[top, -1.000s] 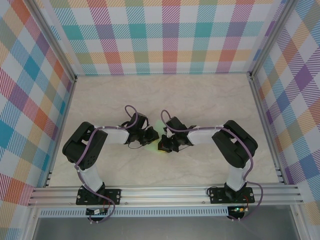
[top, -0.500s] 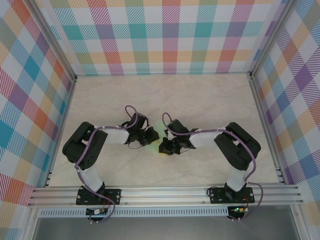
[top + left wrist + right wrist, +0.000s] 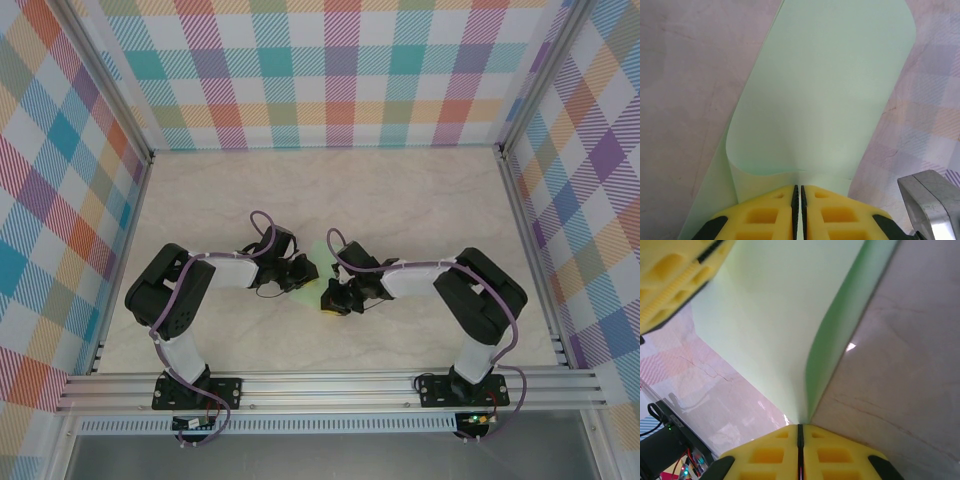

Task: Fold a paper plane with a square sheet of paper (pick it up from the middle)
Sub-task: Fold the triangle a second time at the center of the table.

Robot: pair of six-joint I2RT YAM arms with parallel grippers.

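Left end effector (image 3: 799, 192): clamped on square sheet of paper (image 3: 825, 90) — anchoring it.
Right end effector (image 3: 800, 432): pinching sheet edge — seemingly to fold.

A robotics lab test cell: the left arm (image 3: 170, 300) and the right arm (image 3: 480, 300), both black and white, stand bolted to an aluminium rail (image 3: 330, 390) at 6 o'clock of a marble-look tabletop (image 3: 400, 200). Plaid-printed panels (image 3: 330, 70) close the bench at 9, 12 and 3 o'clock inside aluminium posts (image 3: 100, 80). Purple cables (image 3: 262, 222) loop along the arms, and a bare circuit board (image 3: 472, 423) sits below the rail.
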